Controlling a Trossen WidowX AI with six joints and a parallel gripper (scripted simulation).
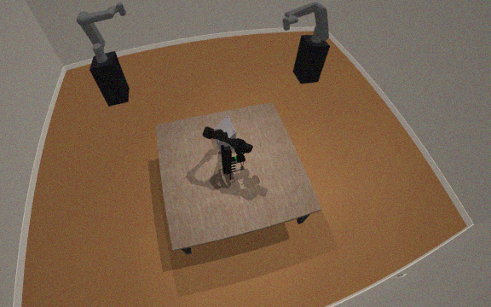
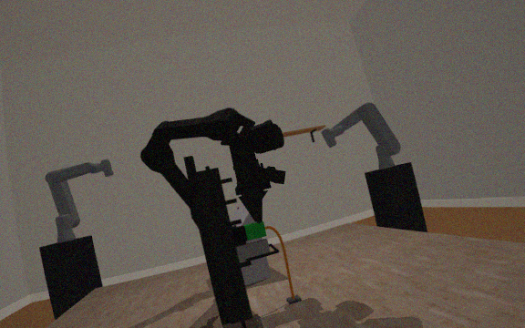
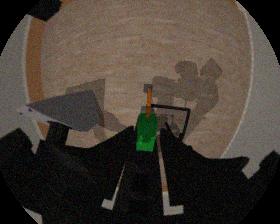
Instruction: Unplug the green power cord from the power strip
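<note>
Matte blk jointed arm, black fingertips.
</note>
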